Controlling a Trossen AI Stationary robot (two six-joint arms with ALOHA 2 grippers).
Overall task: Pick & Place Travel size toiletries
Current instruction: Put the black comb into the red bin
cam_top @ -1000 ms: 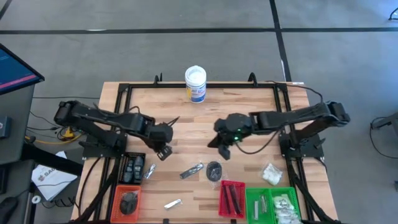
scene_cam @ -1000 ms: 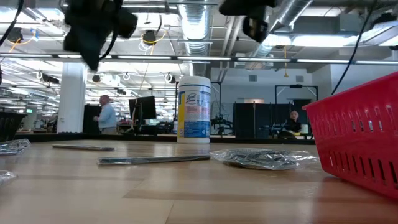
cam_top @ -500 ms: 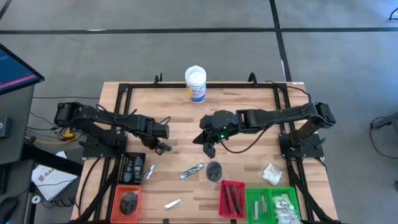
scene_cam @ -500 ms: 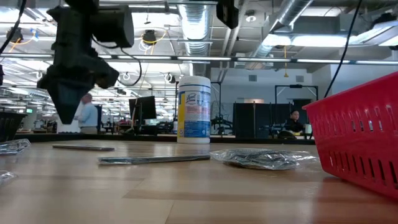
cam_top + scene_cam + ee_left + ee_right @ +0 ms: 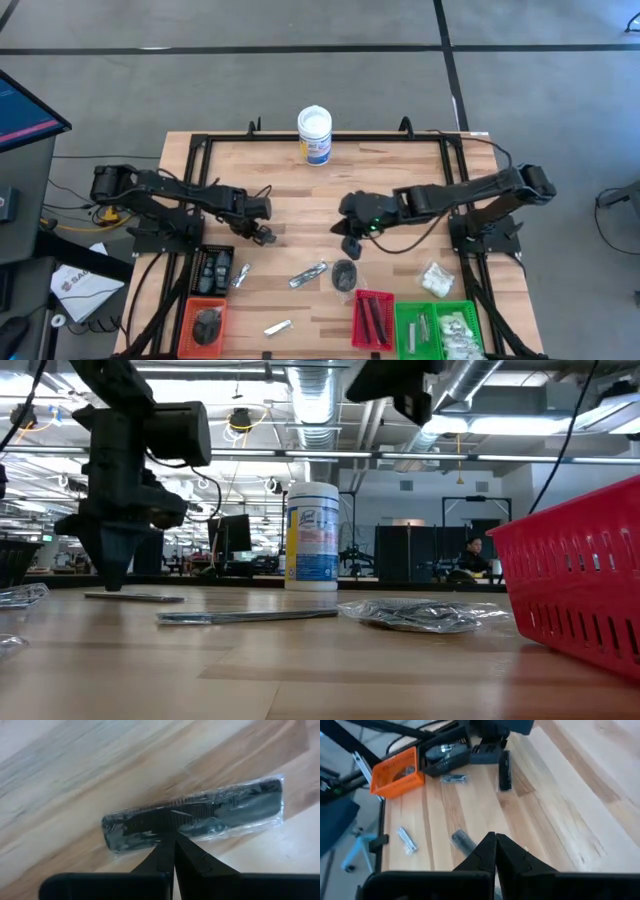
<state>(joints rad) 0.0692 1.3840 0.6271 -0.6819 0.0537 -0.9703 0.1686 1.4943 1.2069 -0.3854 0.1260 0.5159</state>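
From above, the left gripper sits low over a wrapped black comb left of the table's middle, while the right gripper hangs well above a dark disc. At table height, the left gripper nearly meets the comb. The left wrist view shows clenched fingers, holding nothing, over the comb. The right wrist view shows fingers pressed together, holding nothing, near a silvery tube.
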